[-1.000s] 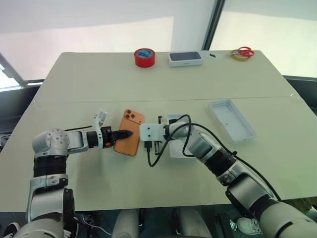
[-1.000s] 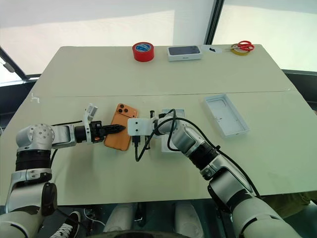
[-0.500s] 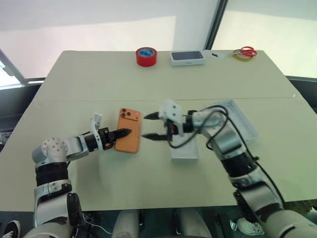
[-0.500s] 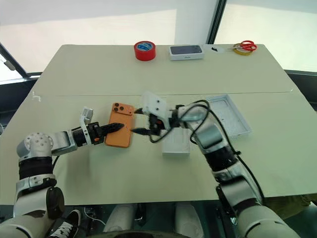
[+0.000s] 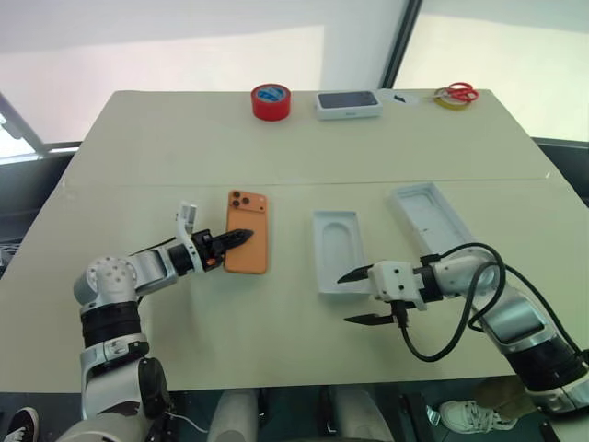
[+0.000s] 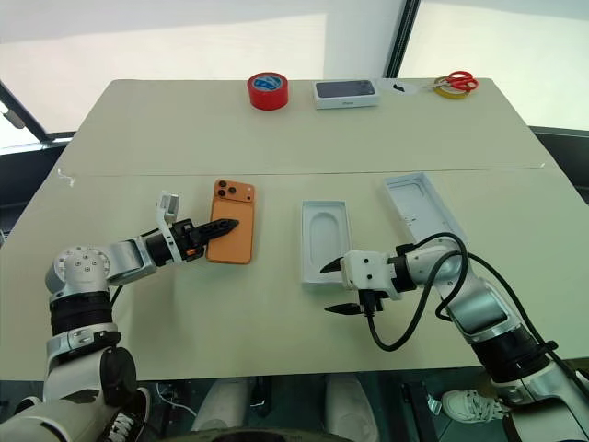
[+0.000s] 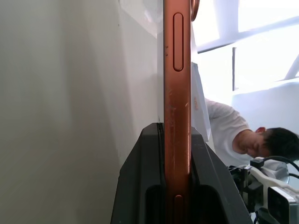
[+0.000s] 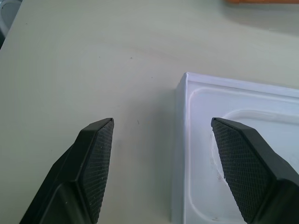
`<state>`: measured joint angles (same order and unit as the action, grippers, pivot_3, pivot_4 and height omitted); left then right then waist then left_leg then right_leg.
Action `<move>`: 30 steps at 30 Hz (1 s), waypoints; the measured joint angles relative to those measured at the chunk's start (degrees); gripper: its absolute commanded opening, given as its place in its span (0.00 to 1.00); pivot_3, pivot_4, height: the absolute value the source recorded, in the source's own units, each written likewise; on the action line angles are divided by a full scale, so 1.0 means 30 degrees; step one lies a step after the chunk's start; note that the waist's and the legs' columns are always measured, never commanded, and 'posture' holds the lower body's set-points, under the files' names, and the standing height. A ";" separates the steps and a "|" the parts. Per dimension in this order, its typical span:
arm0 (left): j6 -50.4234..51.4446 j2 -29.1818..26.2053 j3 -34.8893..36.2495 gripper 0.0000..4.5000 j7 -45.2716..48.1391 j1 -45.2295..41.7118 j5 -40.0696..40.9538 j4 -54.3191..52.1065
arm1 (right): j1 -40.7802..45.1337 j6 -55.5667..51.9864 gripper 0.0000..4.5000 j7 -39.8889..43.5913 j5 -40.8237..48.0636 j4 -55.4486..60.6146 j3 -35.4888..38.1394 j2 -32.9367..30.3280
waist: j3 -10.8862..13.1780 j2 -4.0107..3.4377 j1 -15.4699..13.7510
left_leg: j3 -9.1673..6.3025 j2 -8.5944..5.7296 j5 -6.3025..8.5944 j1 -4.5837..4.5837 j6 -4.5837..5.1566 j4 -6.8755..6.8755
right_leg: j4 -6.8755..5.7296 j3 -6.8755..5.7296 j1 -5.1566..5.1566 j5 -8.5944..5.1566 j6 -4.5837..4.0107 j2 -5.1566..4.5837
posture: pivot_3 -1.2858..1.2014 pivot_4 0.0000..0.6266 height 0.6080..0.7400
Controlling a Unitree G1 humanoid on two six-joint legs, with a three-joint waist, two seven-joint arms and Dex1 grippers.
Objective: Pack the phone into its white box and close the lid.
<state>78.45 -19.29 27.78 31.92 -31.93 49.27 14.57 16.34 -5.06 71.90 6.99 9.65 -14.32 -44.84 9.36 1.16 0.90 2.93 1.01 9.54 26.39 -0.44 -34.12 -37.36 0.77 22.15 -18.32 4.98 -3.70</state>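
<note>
The orange phone (image 5: 248, 249) is held back up just above the table, left of centre, lenses at its far end. My left gripper (image 5: 241, 238) is shut on its left edge. The left wrist view shows the phone's edge (image 7: 176, 70) clamped between the black fingers (image 7: 140, 186). The white box (image 5: 338, 250) lies at mid-table, open side up, with thin walls and a rounded hollow in its floor. A second shallow white tray (image 5: 431, 218), apparently the lid, lies to its right. My right gripper (image 5: 342, 297) hangs open at the box's near right corner, holding nothing.
At the far edge stand a red tape roll (image 5: 269, 102), a dark-topped white case (image 5: 348, 105), and red-handled scissors on a yellow tape ring (image 5: 451, 96). A black cable (image 5: 433, 341) loops under my right wrist. A person (image 7: 243, 140) is at the near side of the table, to my right.
My right gripper has opened and drawn back from the phone toward the near right, uncovering the box. The phone, still held by my left gripper, has turned straighter.
</note>
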 measured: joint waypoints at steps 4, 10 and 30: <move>0.0019 0.0010 -0.0026 0.00 -0.0145 -0.0038 0.0008 0.0000 | -0.0009 0.0206 0.23 -0.0398 -0.0059 -0.0222 0.0000 0.0001 | 0.0003 0.0006 -0.0136 | -0.0006 -0.0002 -0.0002 0.0004 0.0004 -0.0004 | 0.0002 -0.0003 -0.0006 -0.0001 -0.0001 0.0000 | 0.52 0.24 1.00; 0.0604 0.0582 0.0040 0.00 -0.1021 -0.0653 0.0243 -0.0165 | 0.0470 -0.0153 0.00 -0.1416 -0.0508 -0.0735 0.0010 0.0448 | 0.0011 0.0019 -0.0135 | -0.0013 -0.0007 -0.0018 0.0005 0.0029 -0.0036 | -0.0028 -0.0010 -0.0018 0.0001 0.0003 0.0000 | 0.52 0.24 1.00; 0.0241 0.3032 0.0407 0.00 -0.3892 -0.2226 0.2086 -0.0582 | 0.3474 -0.2588 0.67 -0.1908 -0.0195 -0.1560 -0.1401 0.3959 | 0.0040 0.0060 -0.0102 | -0.0043 0.0005 -0.0047 -0.0013 0.0066 -0.0254 | -0.0232 -0.0026 -0.0075 0.0035 0.0132 0.0079 | 0.52 0.24 1.00</move>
<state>79.18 -10.20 29.00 20.24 -38.61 55.53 12.82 26.77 -12.82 66.18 6.41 4.97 -18.52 -32.96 9.48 1.34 0.60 2.80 1.03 9.39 26.35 -0.24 -34.88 -38.06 0.69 21.93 -18.22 5.38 -3.47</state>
